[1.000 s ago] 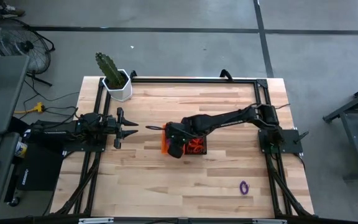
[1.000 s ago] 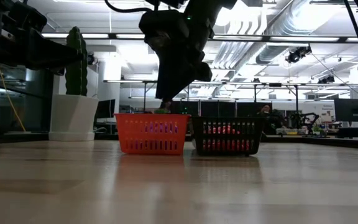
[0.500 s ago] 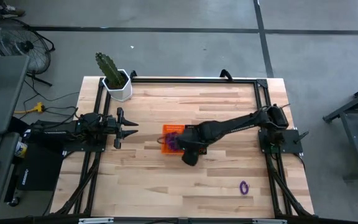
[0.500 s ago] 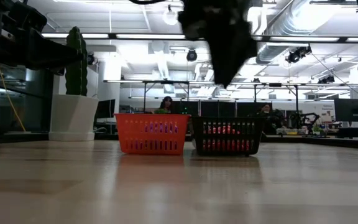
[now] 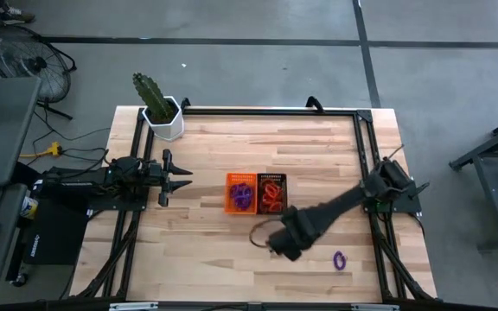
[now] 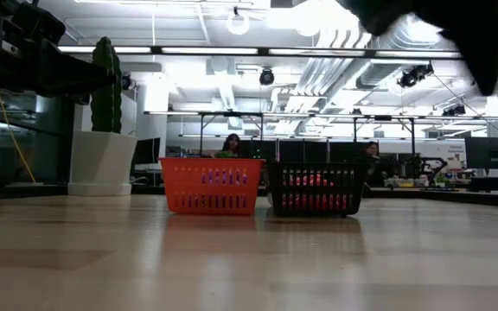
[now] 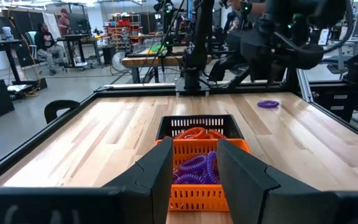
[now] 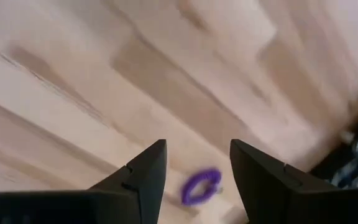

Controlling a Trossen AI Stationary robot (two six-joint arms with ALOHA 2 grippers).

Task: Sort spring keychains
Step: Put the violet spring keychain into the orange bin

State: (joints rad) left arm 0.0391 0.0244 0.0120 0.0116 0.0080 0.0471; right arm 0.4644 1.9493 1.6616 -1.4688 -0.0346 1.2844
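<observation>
Left gripper (image 5: 182, 177): positioned over the table's left edge region, about midway along that edge, fingers apart and empty, aimed toward the table centre. In the left wrist view its two dark fingers (image 7: 156, 176) frame the orange bin (image 7: 202, 180), with a gap between them.

Table (image 5: 206, 250): light wooden top with a black frame. A potted cactus (image 5: 160, 111) stands at the far-left corner.

Orange bin (image 5: 240, 192): near the table centre, holding purple spring keychains (image 5: 242, 197). Black bin (image 5: 272, 192): touching the orange bin on its right side, holding orange spring keychains (image 5: 271, 193). In the low view the two bins stand side by side, upright.

Right gripper (image 5: 277, 244): suspended above the table between the bins and the near edge, toward the near-right corner. Its fingers (image 8: 143, 177) are apart and hold nothing.

Loose purple spring keychain (image 5: 340, 259): lying flat on the table close to the near-right corner, apart from the right gripper. The right wrist view shows it on the bare wood between the finger tips (image 8: 200, 185).
</observation>
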